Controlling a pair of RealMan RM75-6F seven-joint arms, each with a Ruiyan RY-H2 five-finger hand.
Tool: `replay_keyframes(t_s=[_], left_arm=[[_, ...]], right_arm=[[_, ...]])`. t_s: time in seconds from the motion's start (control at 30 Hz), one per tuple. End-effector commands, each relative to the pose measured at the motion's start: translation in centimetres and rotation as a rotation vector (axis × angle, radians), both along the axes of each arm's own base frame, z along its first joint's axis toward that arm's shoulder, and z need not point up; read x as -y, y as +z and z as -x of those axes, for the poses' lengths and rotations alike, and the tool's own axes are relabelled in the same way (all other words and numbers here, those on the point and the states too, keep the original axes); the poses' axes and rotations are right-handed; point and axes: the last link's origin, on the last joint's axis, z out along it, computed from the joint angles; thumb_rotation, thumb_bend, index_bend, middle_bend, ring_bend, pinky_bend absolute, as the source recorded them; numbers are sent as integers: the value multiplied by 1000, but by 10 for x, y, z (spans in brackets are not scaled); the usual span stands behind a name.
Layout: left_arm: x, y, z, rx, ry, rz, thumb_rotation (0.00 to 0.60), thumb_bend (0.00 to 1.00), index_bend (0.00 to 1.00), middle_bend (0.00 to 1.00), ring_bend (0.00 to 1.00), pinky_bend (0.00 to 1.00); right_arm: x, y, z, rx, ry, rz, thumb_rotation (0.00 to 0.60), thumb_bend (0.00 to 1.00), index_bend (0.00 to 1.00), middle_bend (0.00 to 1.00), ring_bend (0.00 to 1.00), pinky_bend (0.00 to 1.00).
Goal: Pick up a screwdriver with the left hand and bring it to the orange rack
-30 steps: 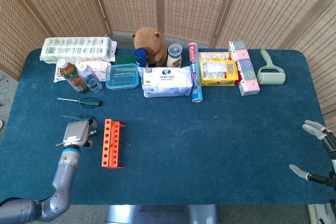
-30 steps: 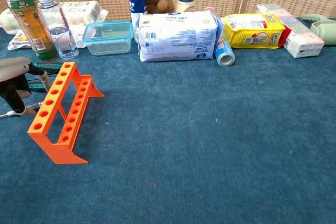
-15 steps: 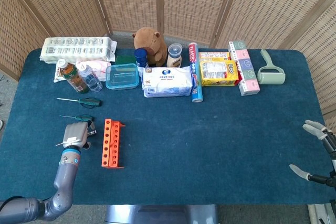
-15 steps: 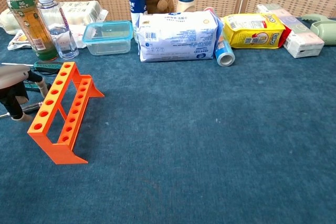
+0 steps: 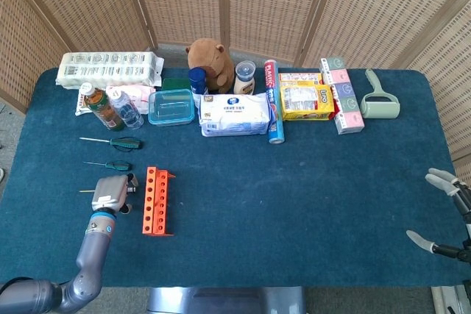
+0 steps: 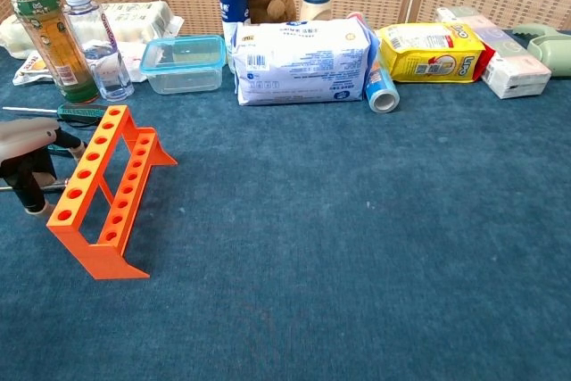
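Head view: the left hand (image 5: 110, 193) sits just beside the orange rack (image 5: 157, 200), on the side away from the right hand. Its fingers are curled under and, as far as I can judge, clenched around a screwdriver (image 5: 86, 191). The thin shaft pokes out of the hand pointing directly away from the rack, so the tool's long axis runs across the rack's length and not along it. The handle end, hidden in the grip, is the end nearer the rack. Two loose screwdrivers (image 5: 110, 165) lie on the worktop (image 5: 294, 204) behind the rack, toward the bottles, parallel to the held one and untouched. The right hand (image 5: 452, 185) is well apart from the rack at the far edge of the worktop, with its fingers spread and nothing in them, so the left hand is plainly the nearer. Chest view: the left hand (image 6: 27, 144) hangs low, close to the rack's (image 6: 103, 185) near end. Its dark fingers reach down to the screwdriver (image 6: 13, 187), whose shaft lies nearly level just above the cloth. The hand does not touch the rack. Bringing the tool over calls for only a short move toward the rack's rows of holes.
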Motion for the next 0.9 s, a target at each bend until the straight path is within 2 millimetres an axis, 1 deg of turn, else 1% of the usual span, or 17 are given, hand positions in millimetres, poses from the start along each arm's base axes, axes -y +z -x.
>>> replay_keyframes(t_s=[0.03, 0.17, 0.27, 0.5, 0.7, 0.9], left_arm=[[3, 4, -2, 3, -8, 3, 600, 255, 367, 1000, 976, 1000], [-1, 9, -4, 0, -28, -28, 600, 259, 367, 1000, 976, 1000], [-4, 10, -3, -7, -64, -59, 600, 271, 369, 1000, 976, 1000], [-9, -2, 1, -17, -79, -75, 600, 332, 372, 1000, 976, 1000], [-8, -12, 3, -31, -68, -59, 600, 335, 385, 1000, 976, 1000], [-7, -13, 4, -34, -61, -60, 600, 344, 393, 1000, 977, 1000]], right_arm=[[0, 0, 0, 0, 0, 0, 600, 67, 159, 151, 137, 182], [0, 0, 0, 0, -1, -1, 600, 68, 159, 152, 137, 182], [0, 0, 0, -1, 0, -1, 600, 67, 159, 152, 137, 182], [0, 0, 0, 0, -2, -1, 600, 67, 159, 152, 137, 182], [0, 1, 0, 6, -2, -1, 600, 67, 159, 152, 137, 182], [0, 2, 0, 10, 1, -2, 600, 67, 159, 152, 137, 182]])
